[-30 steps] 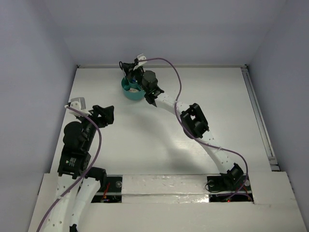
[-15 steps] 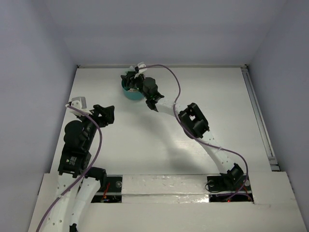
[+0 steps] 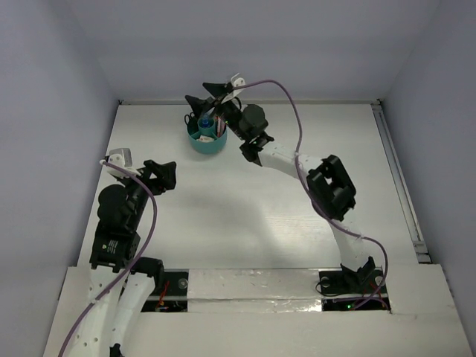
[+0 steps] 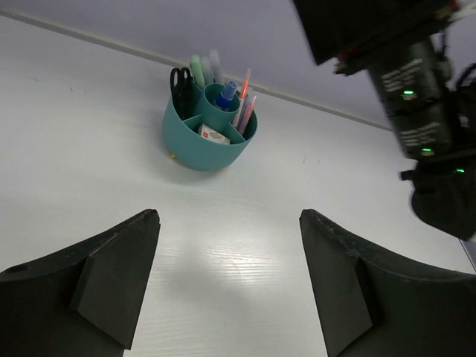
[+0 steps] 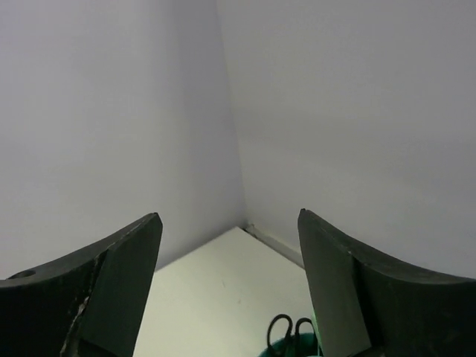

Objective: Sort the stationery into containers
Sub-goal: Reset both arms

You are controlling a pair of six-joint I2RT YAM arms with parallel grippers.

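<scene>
Right end effector (image 5: 227, 238): fingers wide apart, nothing between them. It hangs well above the teal organiser (image 3: 205, 146) and looks out toward the back corner of the walls. In its own view only the black scissors (image 5: 290, 327) and a sliver of teal rim show, at the bottom edge. So the organiser lies below it and slightly back toward the arm's base.

Left end effector (image 4: 229, 223): fingers also spread, holding nothing. It sits high over the counter (image 4: 74, 149), facing the organiser from well apart.

Organiser contents, from the left wrist view:
- blue-capped bottle (image 4: 225, 93) in the central cup
- scissors, handles up, in an outer compartment on the left
- pale green and grey pens (image 4: 202, 68) behind them
- pink pens (image 4: 244, 100) on the right
- white eraser (image 4: 213, 134) lying in the near compartment

Every pen and the scissors stand near upright, long axis vertical.

Judgement: sorting looks finished or nearly so. The right arm is much the nearer. Any further reach into the organiser calls for a straight drop from above. Retreating calls for no lift clear of the pen tips first.
</scene>
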